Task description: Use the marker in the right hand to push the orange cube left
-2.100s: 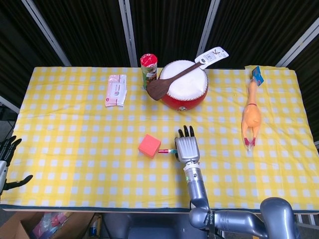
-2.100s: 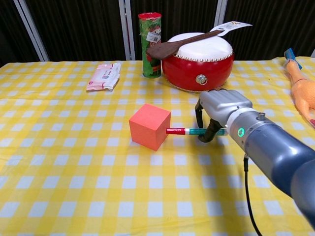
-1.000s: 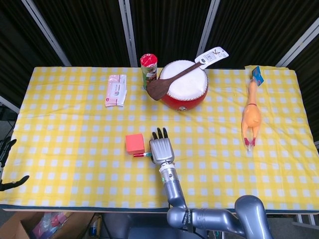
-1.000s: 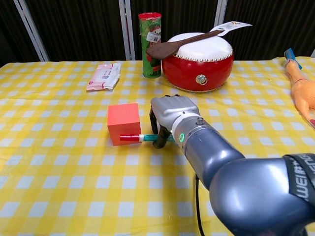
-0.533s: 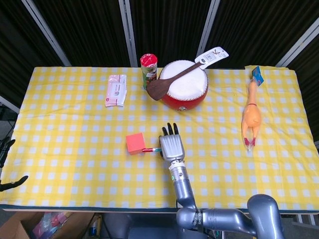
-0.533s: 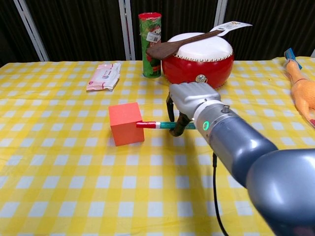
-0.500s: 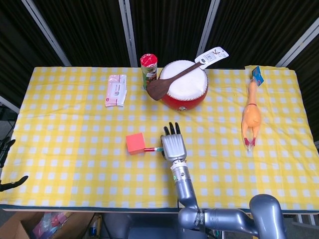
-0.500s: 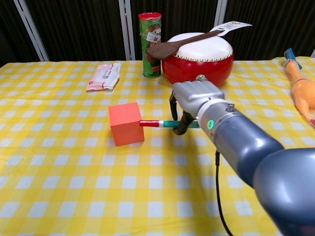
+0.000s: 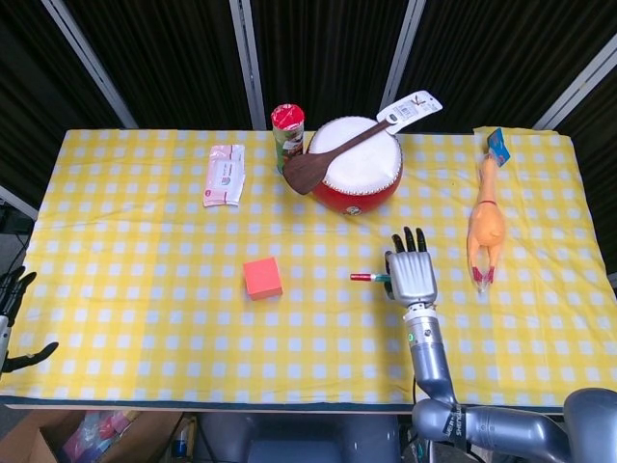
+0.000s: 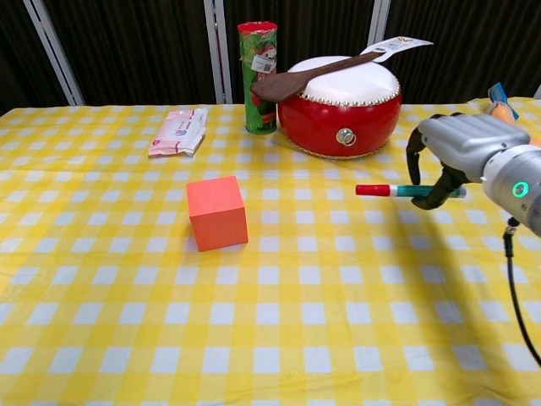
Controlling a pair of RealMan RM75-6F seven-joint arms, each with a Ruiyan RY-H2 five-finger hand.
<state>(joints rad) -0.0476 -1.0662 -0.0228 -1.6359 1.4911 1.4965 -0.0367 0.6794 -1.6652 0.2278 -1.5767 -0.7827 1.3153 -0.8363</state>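
The orange cube [image 9: 262,278] [image 10: 217,212] sits alone on the yellow checked cloth, left of centre. My right hand [image 9: 410,278] [image 10: 456,152] hovers well to the cube's right and grips a teal marker with a red cap [image 9: 367,278] [image 10: 390,190]. The marker lies level and its red tip points left toward the cube, with a wide gap between them. My left hand [image 9: 13,318] shows only at the far left edge of the head view, off the table, fingers spread and holding nothing.
A red drum [image 9: 357,166] [image 10: 344,105] with a wooden spatula [image 9: 333,154] across it stands at the back centre, a red-lidded can [image 9: 287,135] [image 10: 259,78] beside it. A white packet [image 9: 225,175] [image 10: 178,131] lies back left. A rubber chicken [image 9: 485,228] lies right.
My right hand has pulled back to the right with the marker, off the cube. The cube stays where it was pushed, further left than two seconds ago.
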